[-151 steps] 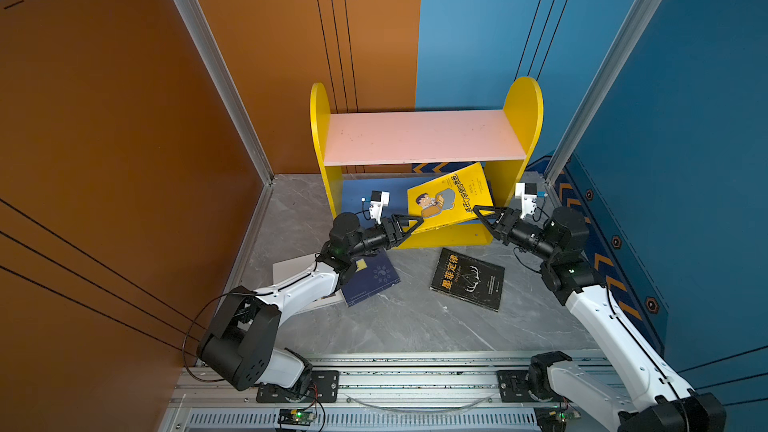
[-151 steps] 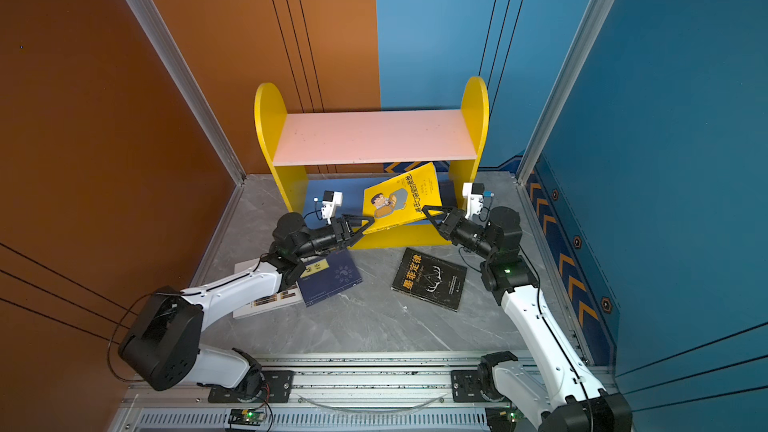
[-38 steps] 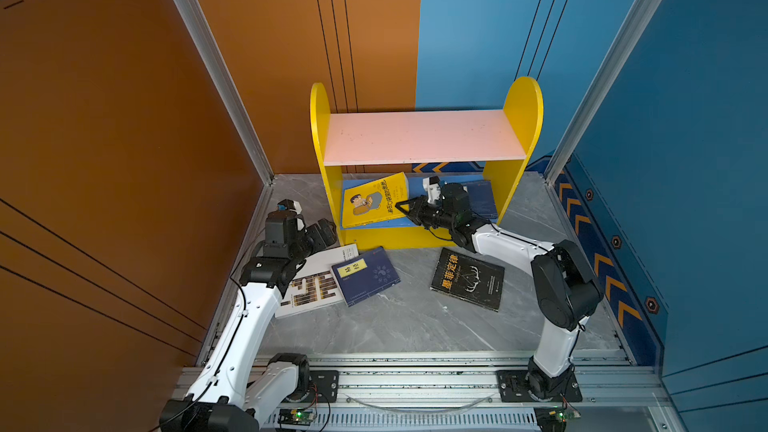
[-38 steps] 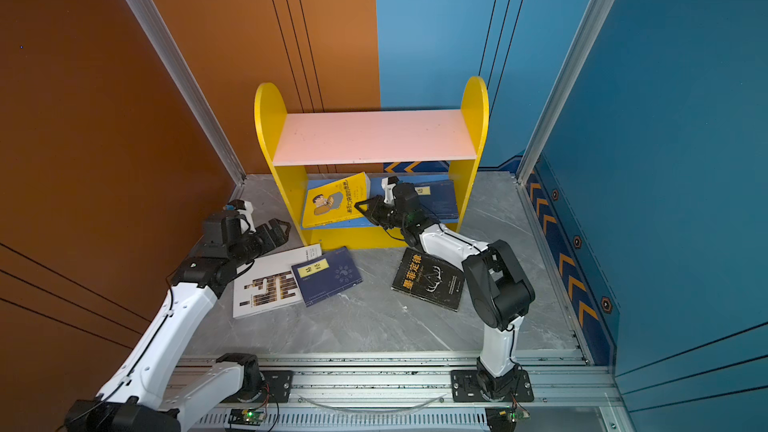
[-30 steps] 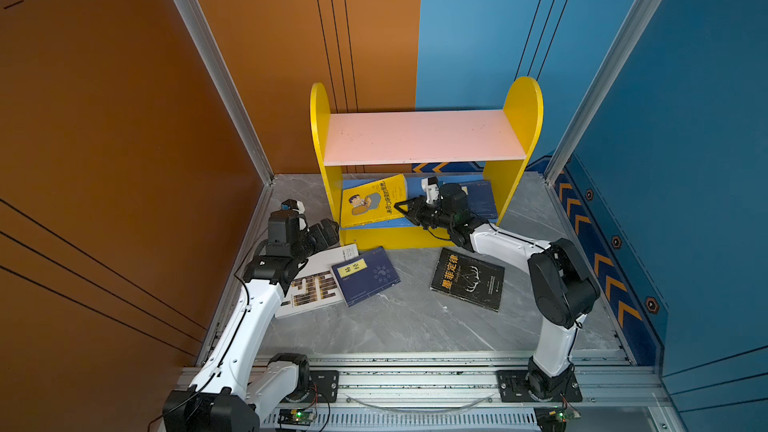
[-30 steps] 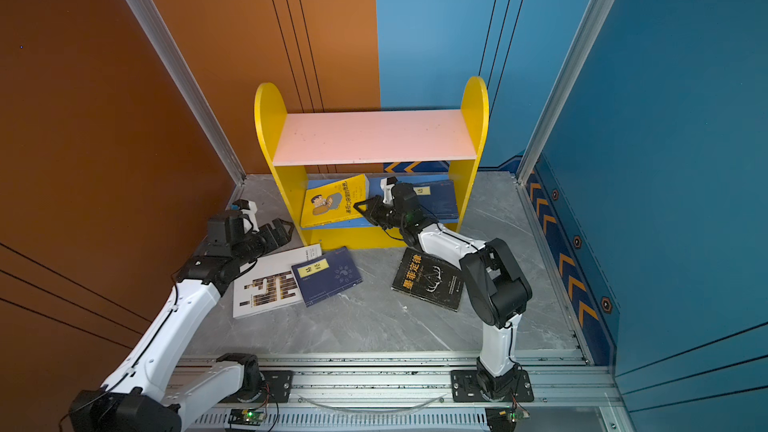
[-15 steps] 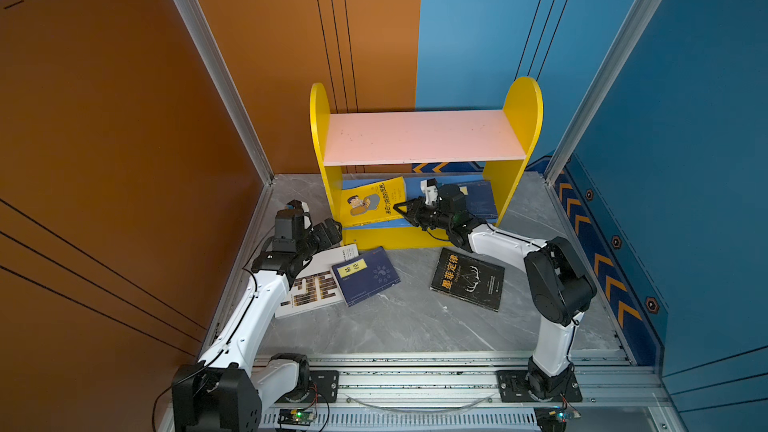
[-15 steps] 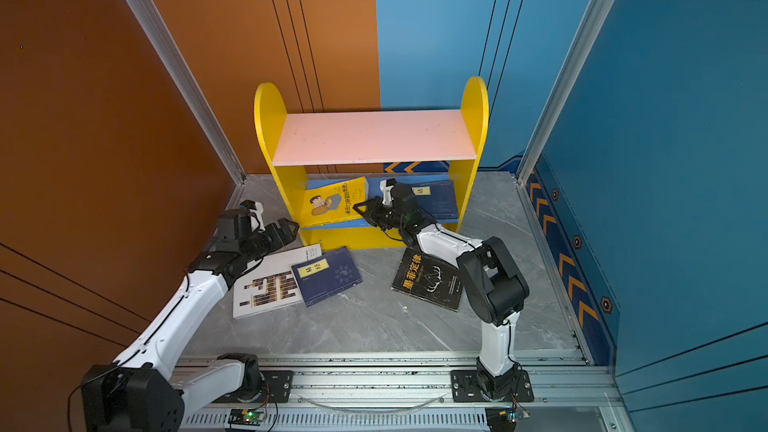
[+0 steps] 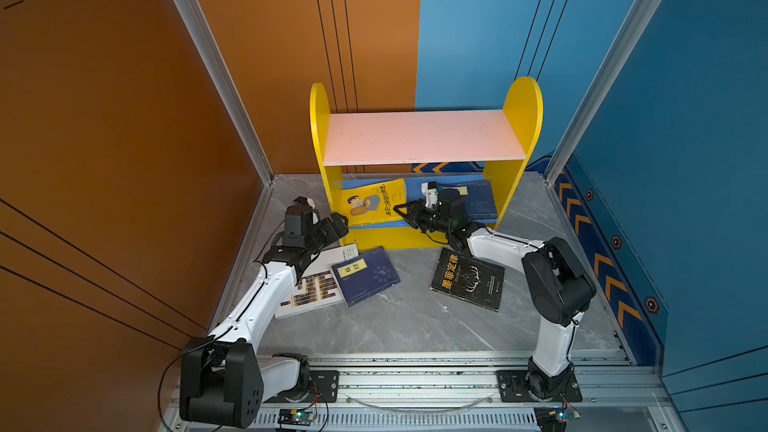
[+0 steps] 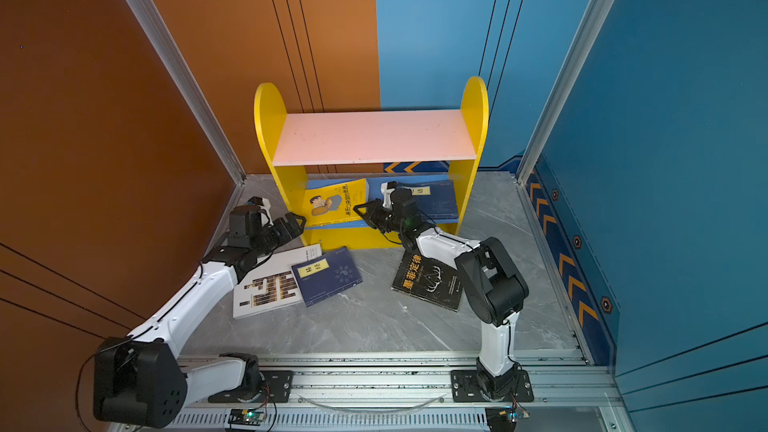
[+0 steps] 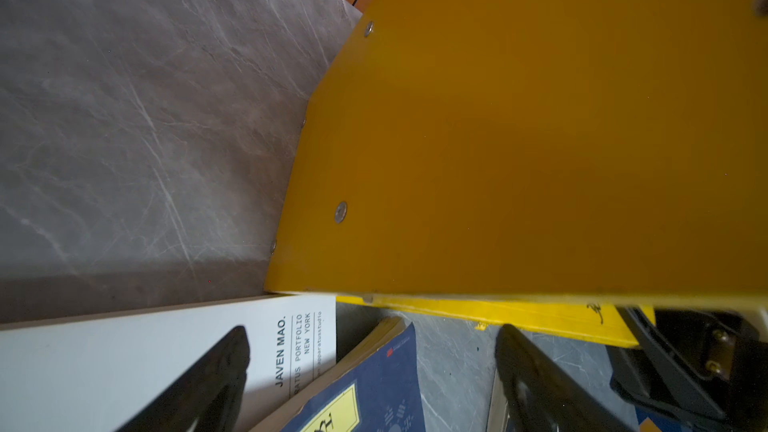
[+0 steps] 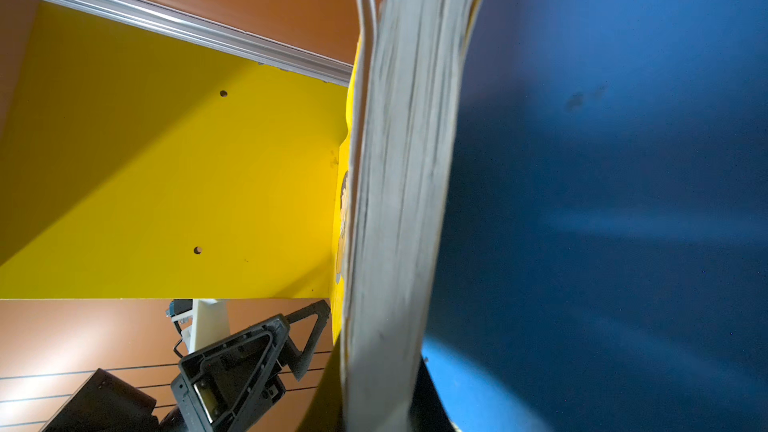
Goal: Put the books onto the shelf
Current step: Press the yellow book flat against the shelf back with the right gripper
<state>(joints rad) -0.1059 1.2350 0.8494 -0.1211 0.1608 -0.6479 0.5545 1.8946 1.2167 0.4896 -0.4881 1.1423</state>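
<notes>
The shelf (image 9: 419, 139) (image 10: 374, 135) stands at the back with its pink upper board bare. The yellow book (image 9: 370, 201) (image 10: 328, 201) leans tilted at the left of the blue lower board. My right gripper (image 9: 400, 211) (image 10: 360, 209) is shut on its right edge, and its page edge (image 12: 399, 201) fills the right wrist view. Navy books (image 9: 478, 201) (image 10: 436, 199) lie on the lower board's right. My left gripper (image 9: 338, 224) (image 10: 297, 222) (image 11: 374, 338) is open and holds nothing, just in front of the shelf's left side panel (image 11: 519, 139).
On the grey floor lie a white book (image 9: 307, 288) (image 10: 266, 288) (image 11: 124, 359), a navy book with a yellow label (image 9: 365, 276) (image 10: 326, 276) (image 11: 374, 392) overlapping it, and a black book (image 9: 467, 280) (image 10: 428, 280) under the right forearm. Walls close in left, right and behind.
The left gripper, which let go of the yellow book seconds ago, has moved right toward the shelf's left panel. The right gripper is holding the yellow book almost still at the left of the lower board.
</notes>
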